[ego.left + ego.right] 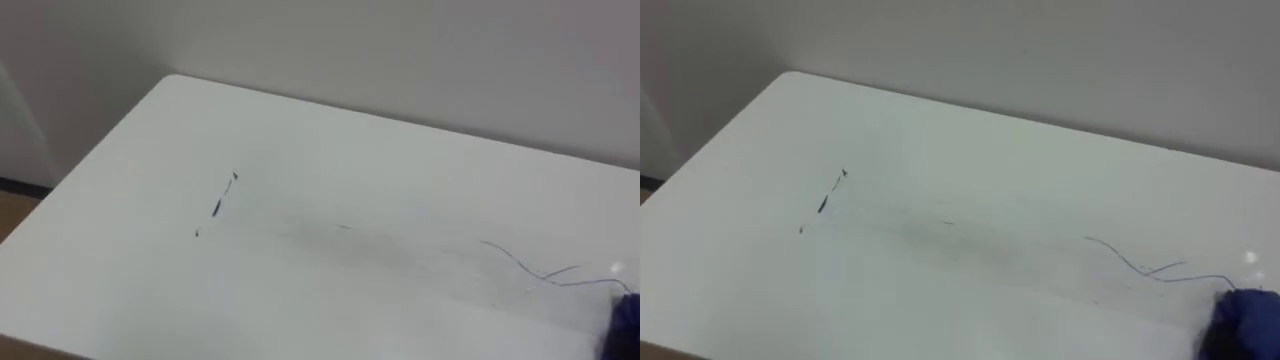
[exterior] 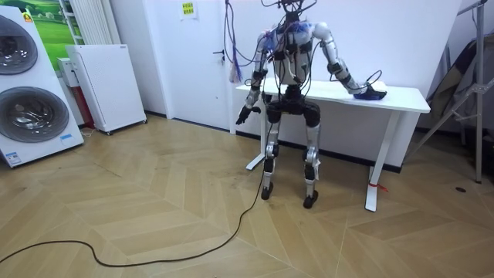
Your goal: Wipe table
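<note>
White table (image 1: 330, 150), dark blue cloth (image 1: 1248, 322)

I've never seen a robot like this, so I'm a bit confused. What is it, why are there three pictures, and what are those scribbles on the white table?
It is a walking robot with two arms and hands, standing at a white table. One picture comes from a camera out in the room, so you see the whole robot. The other two come from the two eyes in its head, looking down at the tabletop, so they look almost the same.

On the table there are a short dark mark and thin blue scribbled lines. At the lower right of the eye views is a dark blue cloth.

In the room view its right hand rests at that cloth on the table. Whether it grips the cloth is too small to tell. Its left hand hangs by its side.
</note>
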